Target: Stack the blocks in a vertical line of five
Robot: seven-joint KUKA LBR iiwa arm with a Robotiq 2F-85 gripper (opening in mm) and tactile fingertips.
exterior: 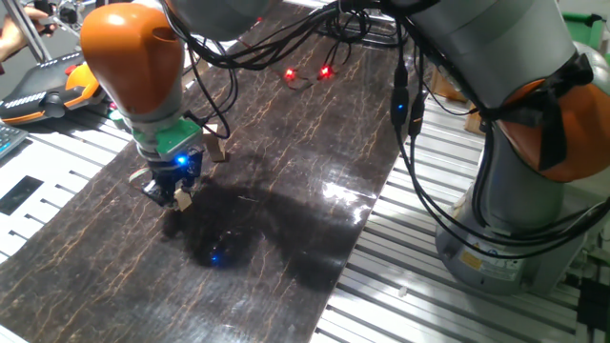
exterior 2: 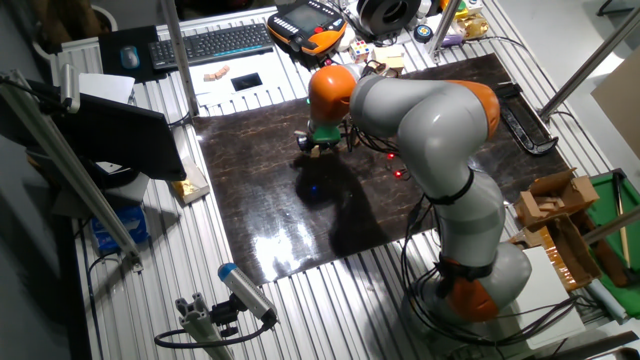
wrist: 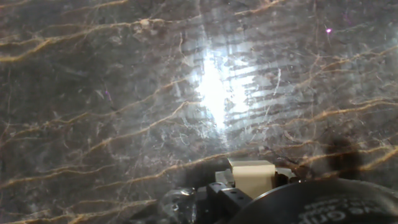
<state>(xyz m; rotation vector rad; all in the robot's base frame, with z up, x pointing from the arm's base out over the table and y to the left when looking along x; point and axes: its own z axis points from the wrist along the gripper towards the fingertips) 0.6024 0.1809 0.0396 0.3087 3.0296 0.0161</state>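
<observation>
Near the counter's (exterior: 286, 229) keyboard-side edge: my hand (exterior: 177, 195), clenched on one block (exterior: 179, 199) still on the surface. Second block (exterior: 218, 150) just behind it. Risk, I judge: shallow fingertip grip; a tilted cube would topple any stack.

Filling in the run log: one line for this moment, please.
gripper: shut on block | height: down at dark mat | stack: none visible

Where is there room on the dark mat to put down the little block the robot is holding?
The mat has room right below the gripper, which holds a block, and also toward the shiny glare and the mat's near edge. It is more crowded behind the gripper, where another block sits by hanging cables, and farther back near the red lights.
</observation>
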